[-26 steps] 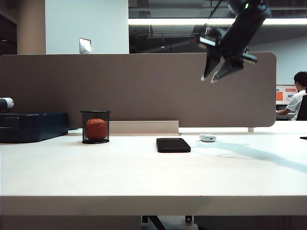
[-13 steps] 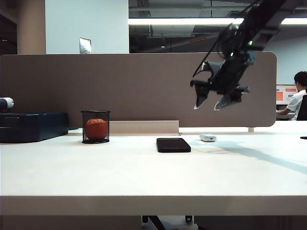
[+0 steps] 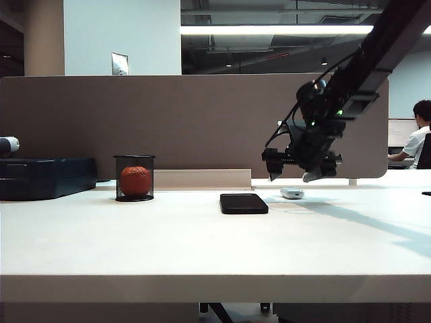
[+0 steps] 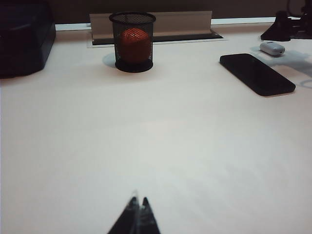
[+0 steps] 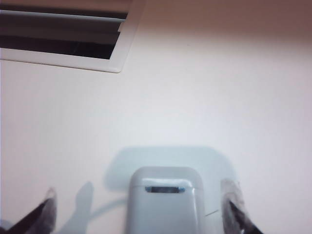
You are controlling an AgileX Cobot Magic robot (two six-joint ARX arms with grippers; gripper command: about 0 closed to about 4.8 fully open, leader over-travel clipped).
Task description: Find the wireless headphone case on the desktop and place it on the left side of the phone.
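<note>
1. The right claw (image 3: pixel 291 177) hangs just above the wireless headphone case (image 3: pixel 291 193), fingers pointing down and spread wide apart.
2. In the right wrist view, the case (image 5: pixel 165 202) lies between the two fingertips (image 5: pixel 45 212), clear of both.
3. The case rests on the white worktop (image 3: pixel 202 242), just right of the phone (image 3: pixel 244 203) and slightly farther back, not touching it.
4. The phone lies flat near the worktop's middle.
5. The left claw (image 4: pixel 137 214) sits low over bare worktop at the near edge, its tips pressed together, holding nothing.
6. A black mesh cup (image 3: pixel 134 178) containing an orange-red ball (image 3: pixel 135 181) stands well left of the phone.
</note>
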